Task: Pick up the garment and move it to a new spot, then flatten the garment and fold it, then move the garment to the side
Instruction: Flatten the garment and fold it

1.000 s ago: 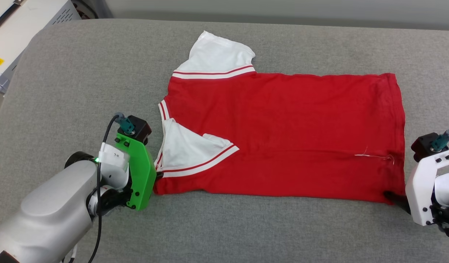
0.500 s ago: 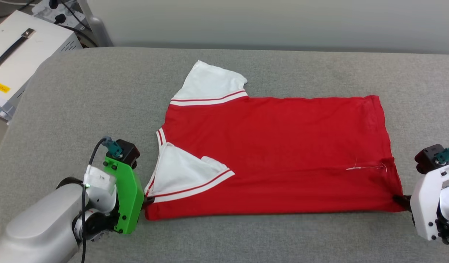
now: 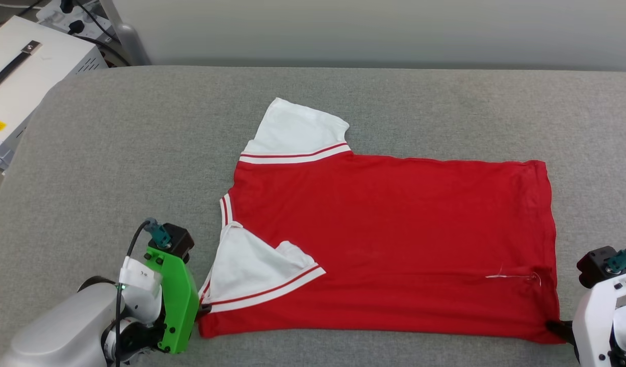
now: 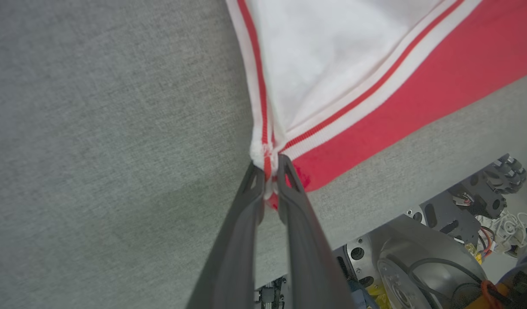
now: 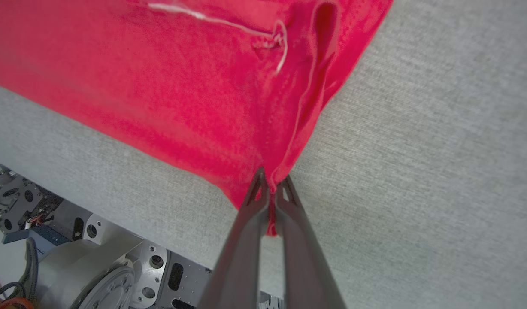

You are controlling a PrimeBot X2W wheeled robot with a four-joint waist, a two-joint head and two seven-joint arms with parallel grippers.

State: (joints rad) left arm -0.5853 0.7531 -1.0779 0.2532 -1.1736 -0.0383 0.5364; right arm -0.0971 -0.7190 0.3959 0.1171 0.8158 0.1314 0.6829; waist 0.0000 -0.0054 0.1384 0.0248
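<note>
The garment [image 3: 394, 244], a red T-shirt with white sleeves and striped trim, lies spread flat on the grey padded table [image 3: 139, 153], its near sleeve folded in over the body. My left gripper [image 3: 205, 308] is shut on the garment's near left corner, by the striped collar trim [image 4: 268, 165]. My right gripper [image 3: 557, 326] is shut on the near right hem corner [image 5: 272, 182]. A loose white thread [image 5: 229, 23] lies on the red cloth near the hem.
A white equipment box [image 3: 17, 76] with cables stands off the table's far left corner. The table's near edge runs just below both grippers, with the robot's base [image 4: 418, 257] beneath it. Bare grey surface lies left of and behind the garment.
The garment's near edge has been drawn closer to the table's near edge; the left gripper has kept its hold, and the right has now closed on the hem corner. The head camera has also tilted, showing more of the wall behind.
</note>
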